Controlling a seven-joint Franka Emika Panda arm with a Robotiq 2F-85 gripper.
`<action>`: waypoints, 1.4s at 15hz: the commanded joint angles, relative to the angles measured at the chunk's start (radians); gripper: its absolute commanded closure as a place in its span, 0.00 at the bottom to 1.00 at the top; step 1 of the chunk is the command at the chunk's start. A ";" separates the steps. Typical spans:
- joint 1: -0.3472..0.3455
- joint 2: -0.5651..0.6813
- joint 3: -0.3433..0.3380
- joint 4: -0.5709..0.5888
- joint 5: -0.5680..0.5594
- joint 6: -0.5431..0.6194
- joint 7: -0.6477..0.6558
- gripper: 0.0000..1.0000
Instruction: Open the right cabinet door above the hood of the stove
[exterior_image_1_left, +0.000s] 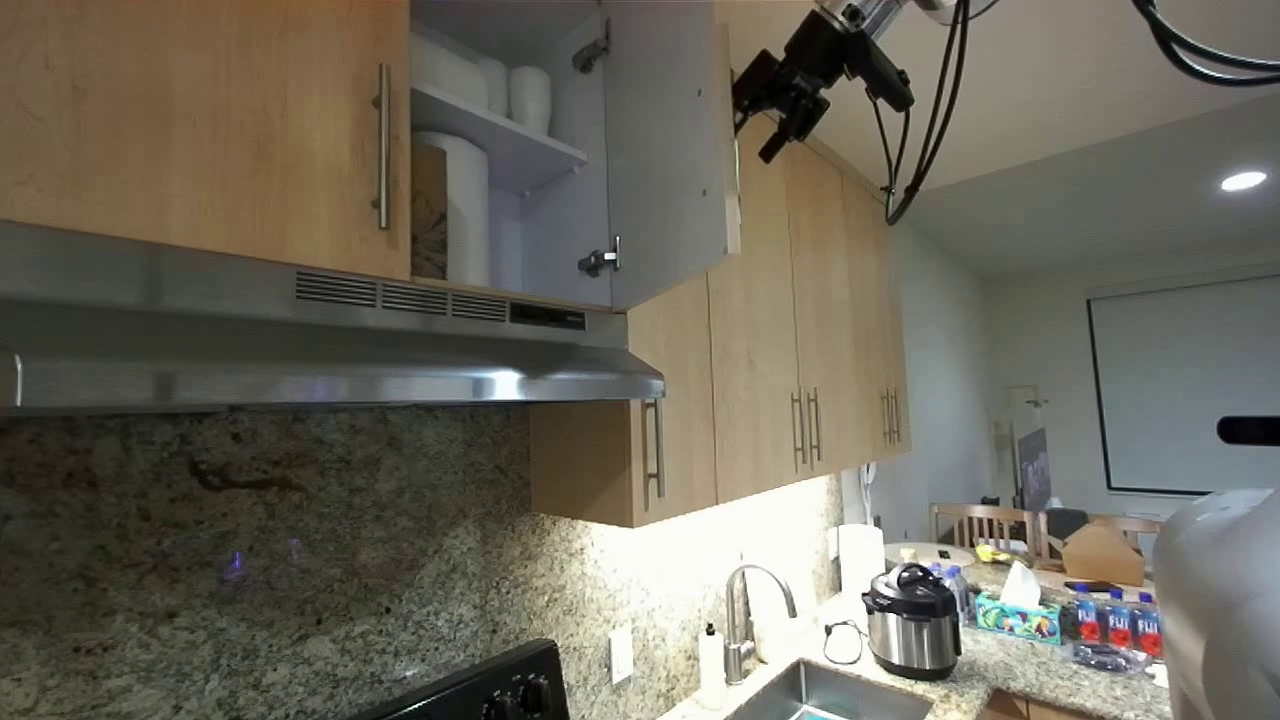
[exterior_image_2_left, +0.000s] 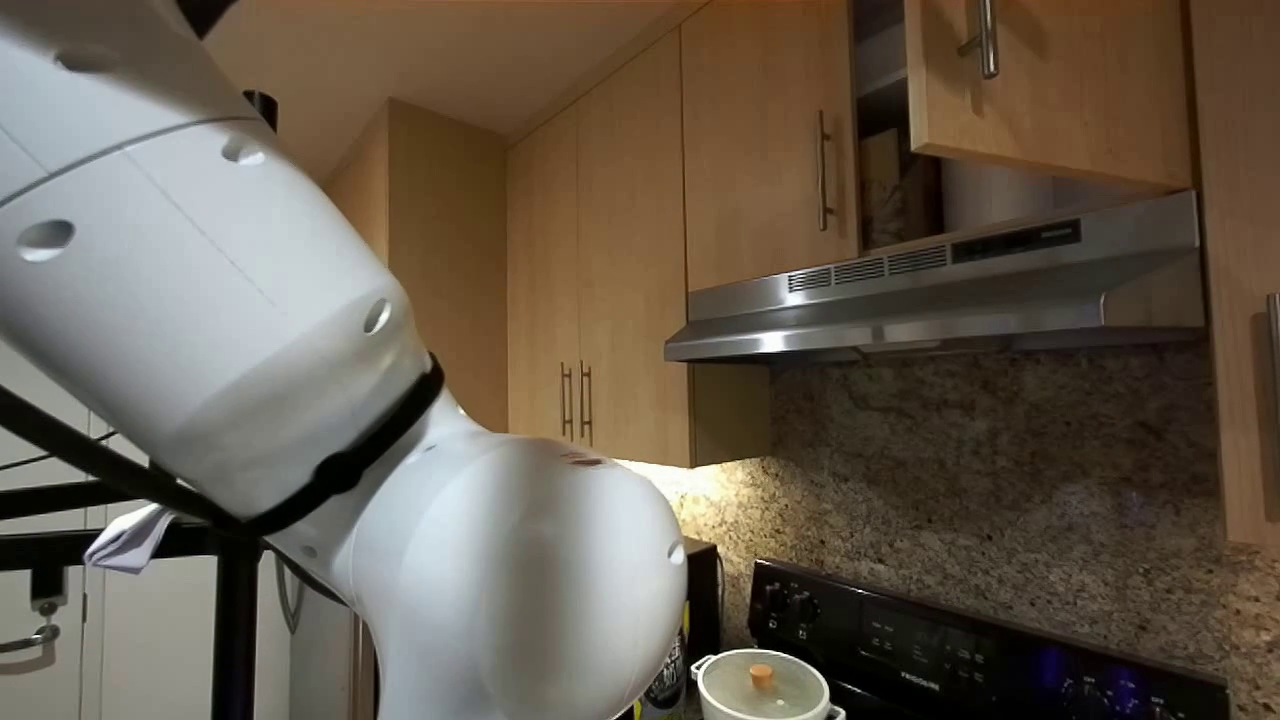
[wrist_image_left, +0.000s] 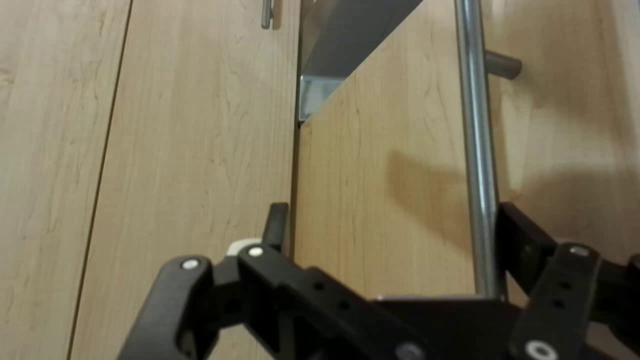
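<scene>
The right cabinet door (exterior_image_1_left: 665, 150) stands swung out wide, its white inner face showing in an exterior view. Its wood front (exterior_image_2_left: 1060, 100) and bar handle (exterior_image_2_left: 988, 40) show in an exterior view. My gripper (exterior_image_1_left: 757, 120) is at the door's outer side near its free edge. In the wrist view my gripper (wrist_image_left: 392, 215) is open, its fingers wide apart. The handle (wrist_image_left: 480, 150) runs between them, close against the right finger; I cannot tell whether they touch. The hood (exterior_image_1_left: 330, 370) is below the cabinet, also in an exterior view (exterior_image_2_left: 930, 290). The stove (exterior_image_2_left: 900, 640) is partly visible.
The twin door (exterior_image_1_left: 200, 130) is closed left of the opening. White items and a paper roll (exterior_image_1_left: 465, 210) stand inside the cabinet. Longer wood doors (exterior_image_1_left: 755, 320) adjoin on the right. A white pot (exterior_image_2_left: 762, 690) is on the stove. The ceiling (exterior_image_1_left: 1000, 100) is close above the arm.
</scene>
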 joint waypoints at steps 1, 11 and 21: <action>-0.044 0.011 -0.079 0.115 -0.022 -0.080 -0.139 0.00; 0.099 0.025 -0.304 0.344 0.123 -0.336 -0.514 0.00; 0.242 0.034 -0.501 0.772 0.055 -0.604 -0.679 0.00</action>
